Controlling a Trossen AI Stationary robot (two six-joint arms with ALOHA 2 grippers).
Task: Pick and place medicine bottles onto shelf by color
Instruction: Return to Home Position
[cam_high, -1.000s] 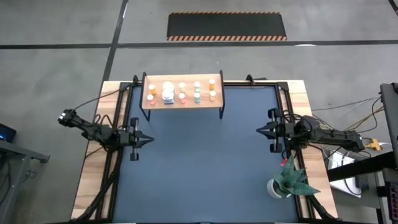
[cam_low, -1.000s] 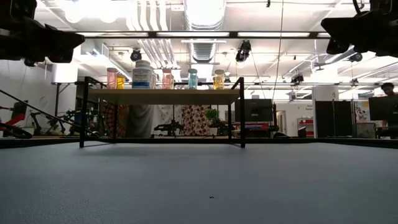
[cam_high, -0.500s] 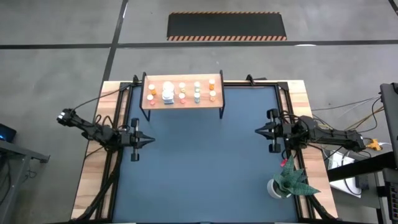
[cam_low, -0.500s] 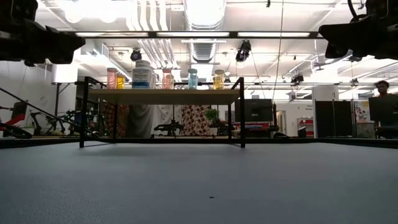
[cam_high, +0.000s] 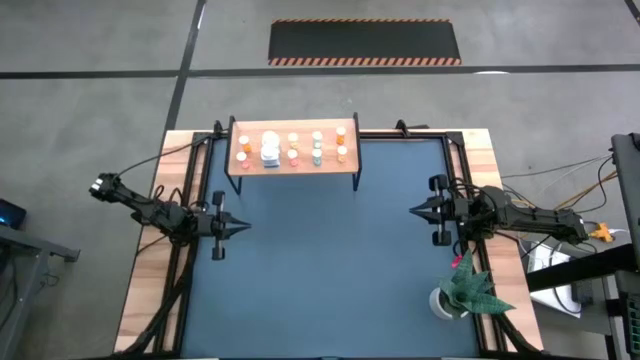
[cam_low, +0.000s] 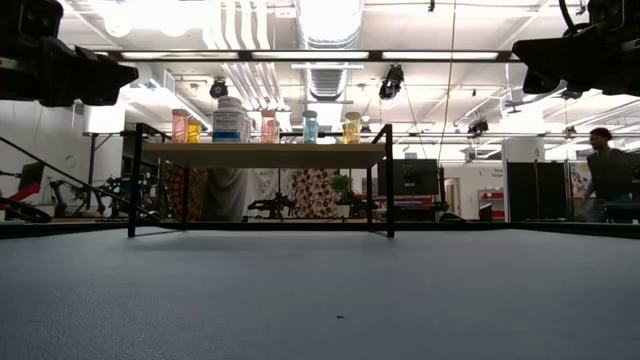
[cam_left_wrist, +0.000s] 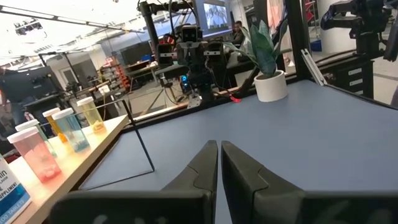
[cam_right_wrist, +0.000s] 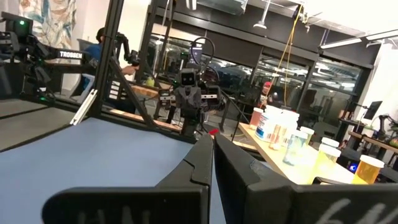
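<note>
The bottles (cam_high: 292, 148) stand on the shelf (cam_high: 300, 167) at the counter's (cam_high: 330, 270) far edge, so I judge this the homing step. My left hand (cam_high: 240, 227) and right hand (cam_high: 414, 210), both closed and empty, hover at opposite sides; next comes only settling to rest.

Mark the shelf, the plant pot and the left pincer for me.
shelf (cam_high: 300, 168): high view, bare front edge of the board.
plant pot (cam_left_wrist: 272, 87): left wrist view, white side wall.
left pincer (cam_left_wrist: 219, 144): left wrist view, between its shut fingertips.
</note>
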